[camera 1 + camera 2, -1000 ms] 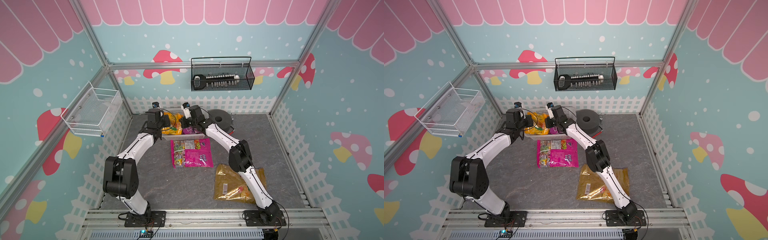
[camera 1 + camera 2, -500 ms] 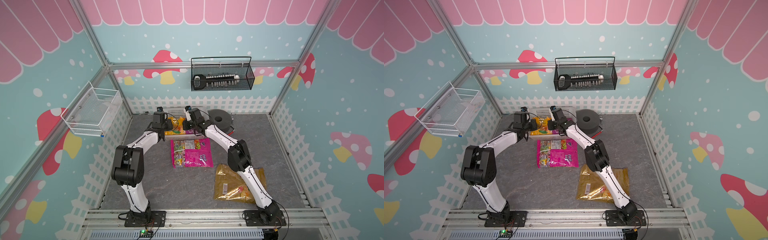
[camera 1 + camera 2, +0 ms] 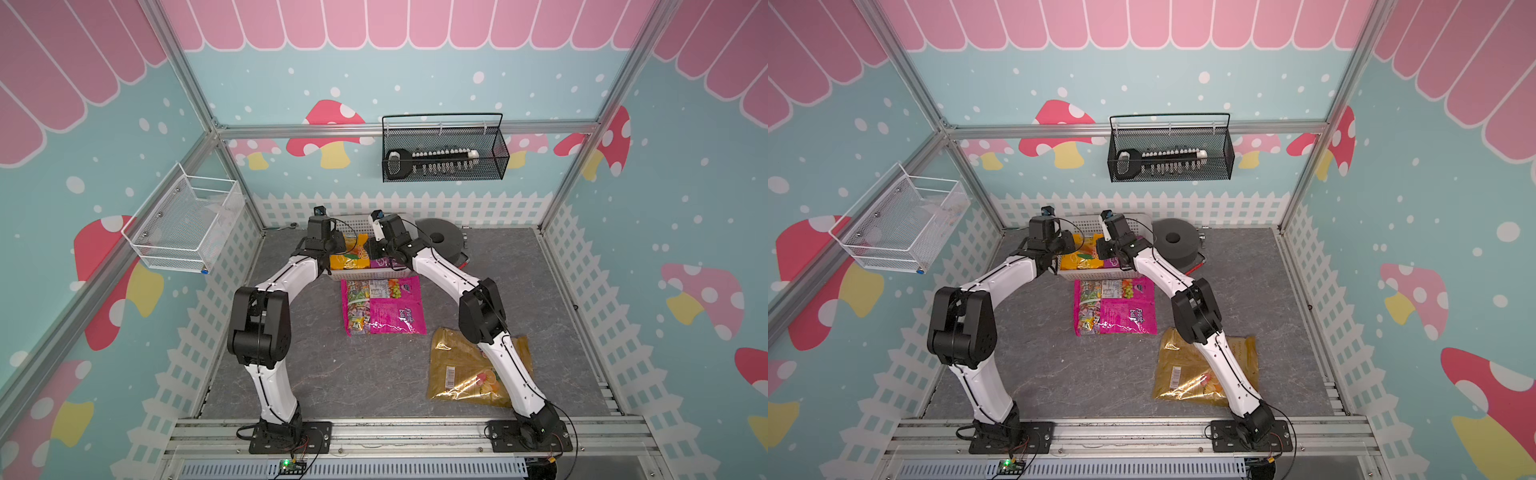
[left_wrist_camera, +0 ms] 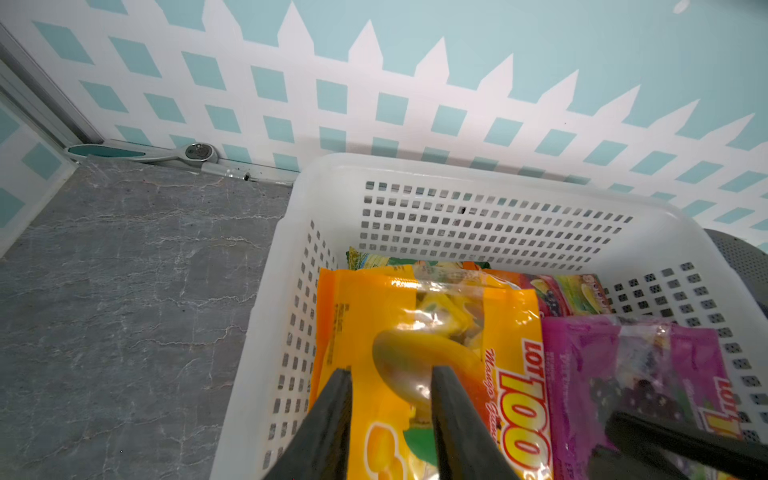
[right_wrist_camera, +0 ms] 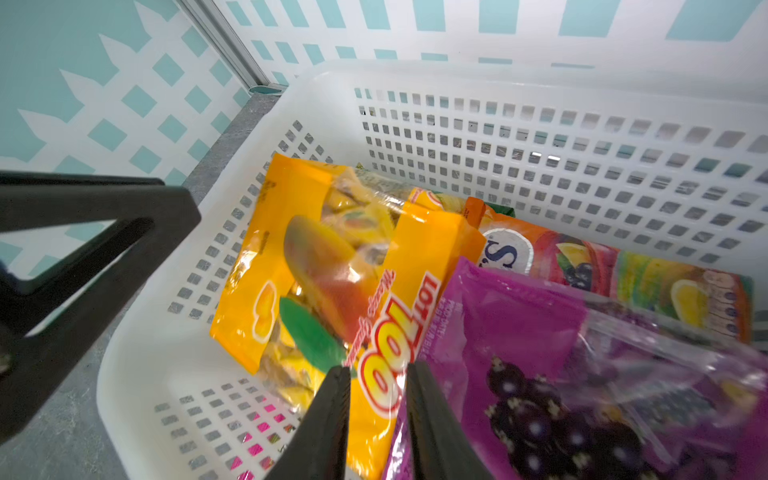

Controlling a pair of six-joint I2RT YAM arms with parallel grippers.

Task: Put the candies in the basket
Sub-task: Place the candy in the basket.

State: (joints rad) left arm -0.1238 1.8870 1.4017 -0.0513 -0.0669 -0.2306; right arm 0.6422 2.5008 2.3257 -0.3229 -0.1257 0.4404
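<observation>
Left claw (image 4: pixel 391 370) hangs inside the basket (image 4: pixel 415 166), jaws parted with nothing between them, just above the orange bag (image 4: pixel 361 316). Right claw (image 5: pixel 379 366), also parted and empty, hangs where that bag meets the purple bag (image 5: pixel 519 332). Both bags lie in the basket and mostly cover a fruit-printed bag (image 5: pixel 648 278). The perforated walls stand close to both claws. On the tabletop (image 3: pixel 316 374), the magenta bag (image 3: pixel 390 307) lies just beside the basket's front wall. The gold bag (image 3: pixel 457 365) lies farther off, partly hidden by the right arm.
</observation>
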